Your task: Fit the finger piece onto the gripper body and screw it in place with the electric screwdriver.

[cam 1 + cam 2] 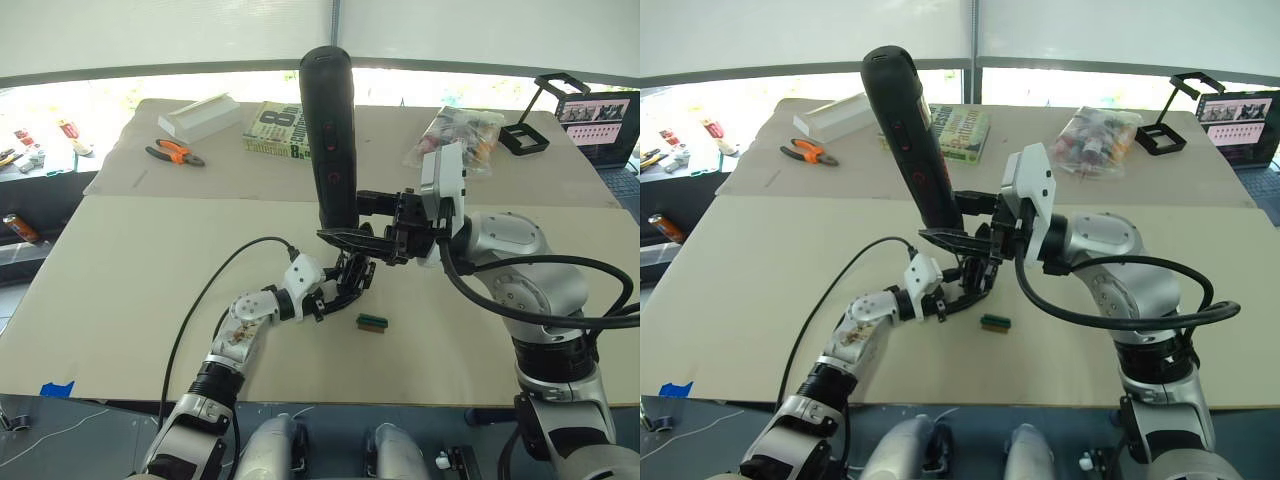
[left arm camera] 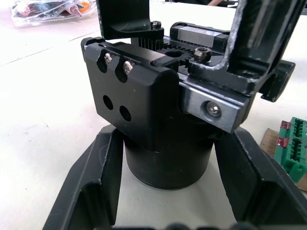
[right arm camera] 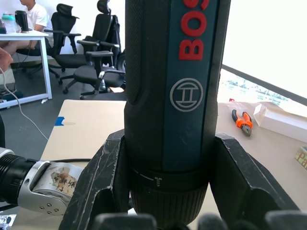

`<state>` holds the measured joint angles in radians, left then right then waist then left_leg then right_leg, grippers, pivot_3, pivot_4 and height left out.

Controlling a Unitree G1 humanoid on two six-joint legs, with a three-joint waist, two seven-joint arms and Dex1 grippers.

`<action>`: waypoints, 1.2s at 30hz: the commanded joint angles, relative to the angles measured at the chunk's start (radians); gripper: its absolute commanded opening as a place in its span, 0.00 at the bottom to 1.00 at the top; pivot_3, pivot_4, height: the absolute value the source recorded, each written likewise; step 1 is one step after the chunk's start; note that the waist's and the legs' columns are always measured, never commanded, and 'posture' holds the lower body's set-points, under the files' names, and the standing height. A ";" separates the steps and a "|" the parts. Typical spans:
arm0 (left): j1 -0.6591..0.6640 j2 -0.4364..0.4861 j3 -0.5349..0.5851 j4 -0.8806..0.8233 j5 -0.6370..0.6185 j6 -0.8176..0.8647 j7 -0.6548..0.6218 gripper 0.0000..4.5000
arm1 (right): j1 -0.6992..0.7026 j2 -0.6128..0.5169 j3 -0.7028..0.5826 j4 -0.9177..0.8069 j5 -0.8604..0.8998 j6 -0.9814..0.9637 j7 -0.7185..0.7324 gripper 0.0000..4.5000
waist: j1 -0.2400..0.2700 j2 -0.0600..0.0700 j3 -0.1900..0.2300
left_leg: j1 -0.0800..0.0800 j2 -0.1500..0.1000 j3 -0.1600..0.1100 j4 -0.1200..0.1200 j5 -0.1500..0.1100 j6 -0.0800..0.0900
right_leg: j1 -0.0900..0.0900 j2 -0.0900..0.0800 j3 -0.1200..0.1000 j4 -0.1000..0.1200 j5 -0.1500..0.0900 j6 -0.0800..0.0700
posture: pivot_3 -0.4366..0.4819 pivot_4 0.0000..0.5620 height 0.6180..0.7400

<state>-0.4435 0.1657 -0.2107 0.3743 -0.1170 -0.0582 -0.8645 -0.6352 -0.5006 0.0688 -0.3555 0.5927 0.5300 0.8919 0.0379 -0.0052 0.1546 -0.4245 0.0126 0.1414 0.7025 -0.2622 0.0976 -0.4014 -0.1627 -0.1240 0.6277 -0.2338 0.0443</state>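
Two pincers clamped — left (image 1: 345, 280) on gripper body (image 2: 158, 120), right (image 1: 375, 235) on electric screwdriver (image 1: 332, 130); green block (image 1: 372, 322) near

Both arms reach inward, left gripper (image 1: 345, 283) low, right gripper (image 1: 365, 228) just above, fingers closed.

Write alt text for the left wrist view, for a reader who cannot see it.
Close-up of the gripper body, a black assembly with a round base and boxy middle, standing on the pale table between the left tool's two black fingers, which flank its base. Screw heads and gear teeth show on top, and a small green block lies beside it.
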 commanded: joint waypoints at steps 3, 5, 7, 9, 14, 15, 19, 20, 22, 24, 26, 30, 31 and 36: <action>0.033 -0.005 -0.037 0.028 0.019 0.037 -0.006 0.51 | -0.001 0.003 -0.015 -0.027 0.001 -0.031 0.002 0.42 | -0.001 0.000 0.000 | 0.000 0.000 0.000 0.000 0.000 0.000 | 0.000 0.000 0.000 0.000 0.000 0.000 | 0.48 0.27 1.00; 0.033 -0.005 -0.038 0.027 0.018 0.037 -0.006 0.51 | 0.001 0.004 -0.014 -0.026 -0.002 -0.032 0.001 0.42 | -0.001 0.000 0.000 | 0.000 0.000 0.000 0.000 0.000 0.000 | 0.000 0.000 0.000 0.000 0.000 0.000 | 0.48 0.27 1.00; 0.033 -0.005 -0.037 0.027 0.018 0.038 -0.006 0.51 | 0.001 0.008 -0.012 -0.024 -0.005 -0.035 -0.001 0.42 | -0.001 0.000 0.000 | 0.000 0.000 0.000 0.000 0.000 0.000 | 0.000 0.000 0.000 0.000 0.000 0.000 | 0.48 0.27 1.00; 0.035 -0.005 -0.038 0.024 0.018 0.038 -0.006 0.51 | 0.004 0.010 -0.013 -0.025 -0.007 -0.036 -0.001 0.42 | -0.001 0.000 0.000 | 0.000 0.000 0.000 0.000 0.000 0.000 | 0.000 0.000 0.000 0.000 0.000 0.000 | 0.48 0.27 1.00; 0.035 -0.005 -0.038 0.027 0.018 0.037 -0.006 0.51 | 0.011 0.013 -0.013 -0.026 -0.013 -0.034 0.000 0.42 | -0.001 0.000 0.000 | 0.000 0.000 0.000 0.000 0.000 0.000 | 0.000 0.000 0.000 0.000 0.000 0.000 | 0.48 0.27 1.00; 0.036 -0.005 -0.038 0.028 0.018 0.036 -0.006 0.51 | 0.012 0.014 -0.013 -0.026 -0.013 -0.034 0.000 0.42 | -0.001 0.000 0.000 | 0.000 0.000 0.000 0.000 0.000 0.000 | 0.000 0.000 0.000 0.000 0.000 0.000 | 0.48 0.27 1.00; 0.038 -0.006 -0.039 0.026 0.018 0.037 -0.005 0.51 | 0.014 0.019 -0.012 -0.026 -0.013 -0.032 -0.001 0.42 | -0.001 0.000 0.000 | 0.000 0.000 0.000 0.000 0.000 0.000 | 0.000 0.000 0.000 0.000 0.000 0.000 | 0.48 0.27 1.00; 0.038 -0.006 -0.039 0.026 0.018 0.037 -0.005 0.51 | 0.014 0.019 -0.012 -0.026 -0.011 -0.029 -0.001 0.42 | -0.001 0.000 0.000 | 0.000 0.000 0.000 0.000 0.000 0.000 | 0.000 0.000 0.000 0.000 0.000 0.000 | 0.48 0.27 1.00; 0.039 -0.006 -0.038 0.025 0.017 0.037 -0.005 0.51 | 0.014 0.021 -0.012 -0.028 -0.008 -0.025 -0.002 0.42 | -0.001 0.000 0.000 | 0.000 0.000 0.000 0.000 0.000 0.000 | 0.000 0.000 0.000 0.000 0.000 0.000 | 0.48 0.27 1.00; 0.039 -0.006 -0.038 0.025 0.017 0.038 -0.005 0.51 | 0.014 0.022 -0.011 -0.030 -0.005 -0.021 -0.002 0.42 | -0.001 0.000 0.000 | 0.000 0.000 0.000 0.000 0.000 0.000 | 0.000 0.000 0.000 0.000 0.000 0.000 | 0.48 0.27 1.00; 0.040 -0.005 -0.038 0.024 0.017 0.039 -0.005 0.51 | 0.013 0.024 -0.011 -0.033 -0.001 -0.016 -0.003 0.42 | -0.001 0.000 0.000 | 0.000 0.000 0.000 0.000 0.000 0.000 | 0.000 0.000 0.000 0.000 0.000 0.000 | 0.48 0.27 1.00; 0.041 -0.005 -0.038 0.021 0.016 0.042 -0.004 0.51 | 0.011 0.029 -0.008 -0.039 0.002 -0.010 -0.006 0.42 | -0.001 0.000 0.000 | 0.000 0.000 0.000 0.000 0.000 0.000 | 0.000 0.000 0.000 0.000 0.000 0.000 | 0.48 0.27 1.00; 0.041 -0.005 -0.038 0.021 0.016 0.042 -0.004 0.51 | 0.010 0.030 -0.008 -0.039 0.003 -0.009 -0.007 0.42 | -0.001 0.000 0.000 | 0.000 0.000 0.000 0.000 0.000 0.000 | 0.000 0.000 0.000 0.000 0.000 0.000 | 0.48 0.27 1.00; 0.041 -0.005 -0.038 0.022 0.015 0.043 -0.004 0.51 | 0.008 0.033 -0.005 -0.040 0.003 -0.005 -0.008 0.42 | -0.001 0.000 0.000 | 0.000 0.000 0.000 0.000 0.000 0.000 | 0.000 0.000 0.000 0.000 0.000 0.000 | 0.48 0.27 1.00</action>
<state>-0.4347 0.1654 -0.2107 0.3640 -0.1170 -0.0571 -0.8572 -0.6154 -0.4748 0.0751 -0.3551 0.5730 0.5304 0.8890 0.0367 -0.0051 0.1546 -0.4244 0.0126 0.1414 0.7022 -0.2622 0.0976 -0.4015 -0.1626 -0.1239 0.6276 -0.2338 0.0443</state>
